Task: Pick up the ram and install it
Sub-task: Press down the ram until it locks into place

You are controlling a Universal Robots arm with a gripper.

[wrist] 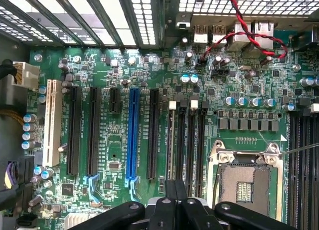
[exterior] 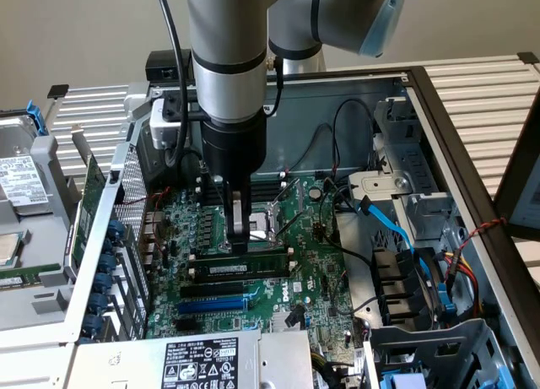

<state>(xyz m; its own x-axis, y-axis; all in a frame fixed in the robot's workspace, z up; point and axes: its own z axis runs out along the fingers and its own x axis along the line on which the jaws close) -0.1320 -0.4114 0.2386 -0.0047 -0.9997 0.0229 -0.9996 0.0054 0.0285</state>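
Down inside the open computer case (exterior: 472,178), the claw (exterior: 240,237) stands with its tips on the top edge of the ram (exterior: 240,261), fingers pressed together; whether they pinch the stick or only push on it I cannot tell. The ram lies lengthwise in the memory slot directly under the claw, so it looks already placed, though whether it is fully seated and its end latches closed is not clear. Just behind the claw sits the open processor socket (exterior: 272,217). Just in front run empty black slots (exterior: 245,288) and the long blue slot (exterior: 215,305). Farther out, toward the exterior view's right, blue cables (exterior: 396,229) and black wires crowd the drive bays, well apart from the claw. An upright green expansion card (exterior: 91,199) stands toward the exterior view's left, clear of the work.
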